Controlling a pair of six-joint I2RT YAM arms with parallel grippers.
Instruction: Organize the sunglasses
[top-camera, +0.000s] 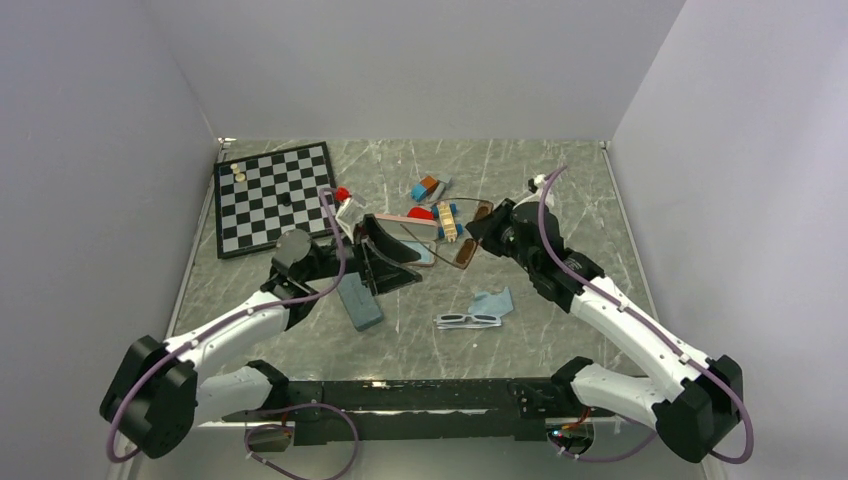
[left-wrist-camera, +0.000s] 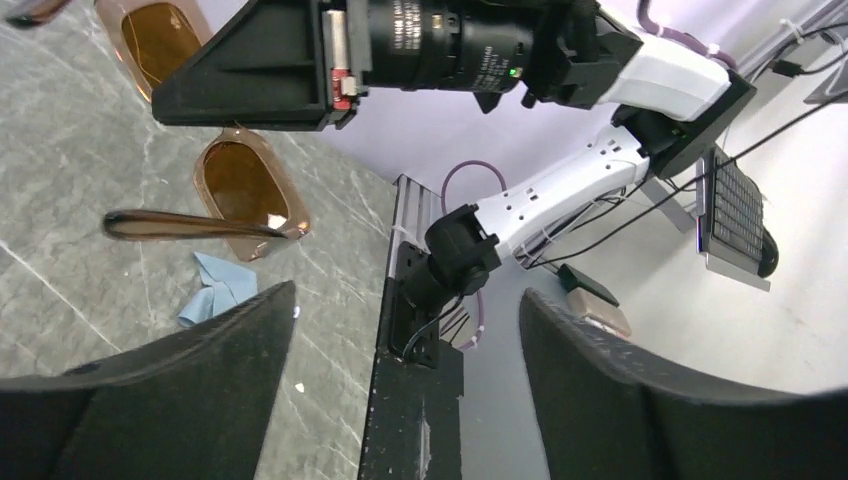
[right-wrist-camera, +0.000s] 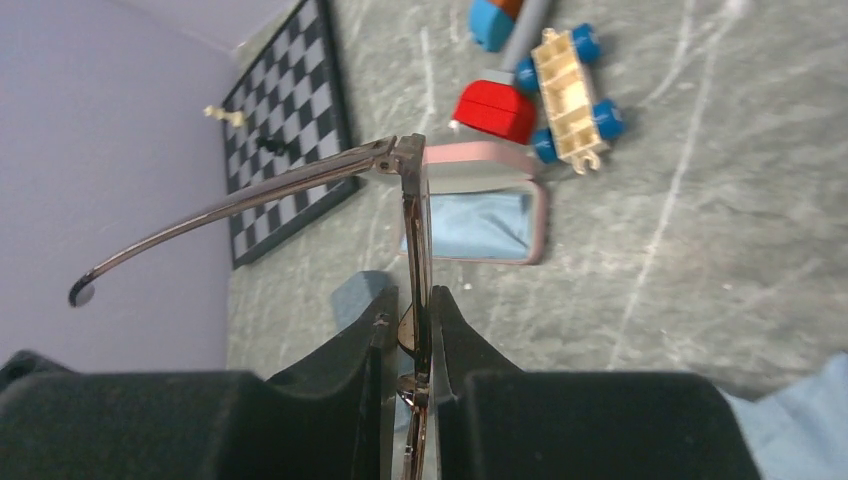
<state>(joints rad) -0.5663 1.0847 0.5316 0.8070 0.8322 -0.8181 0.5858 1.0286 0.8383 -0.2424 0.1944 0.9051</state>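
**Item 1: reddish-brown sunglasses (left-wrist-camera: 241, 190).** Raised off the table just to the right of the open pink case (right-wrist-camera: 539, 215). One temple (right-wrist-camera: 230, 205) is unfolded and reaches out over the case.

**Holder: right gripper (right-wrist-camera: 415, 306).** Narrow, pinched on the frame front, which stands edge-on between the fingers.

**Item 2: pale sunglasses (top-camera: 468, 320).** Flat on the table, well to the near side of the pink case. Untouched.

**Left gripper (top-camera: 392, 258).** Jaws wide with nothing between them, just at the near-left of the pink case.

**Case contents: blue cloth (right-wrist-camera: 478, 222).** Lies inside the pink case.

**Step in hand (judged):** bringing item 1 to the pink case.

**Handling notes (judged):**
- The spread temples will likely foul the case rim, so fold them first, perhaps with the free left gripper.
- Lower the pair lengthwise onto the cloth, level with the case.
- Keep the pinch on the frame and off the lenses.
- Let go only once the pair rests inside.
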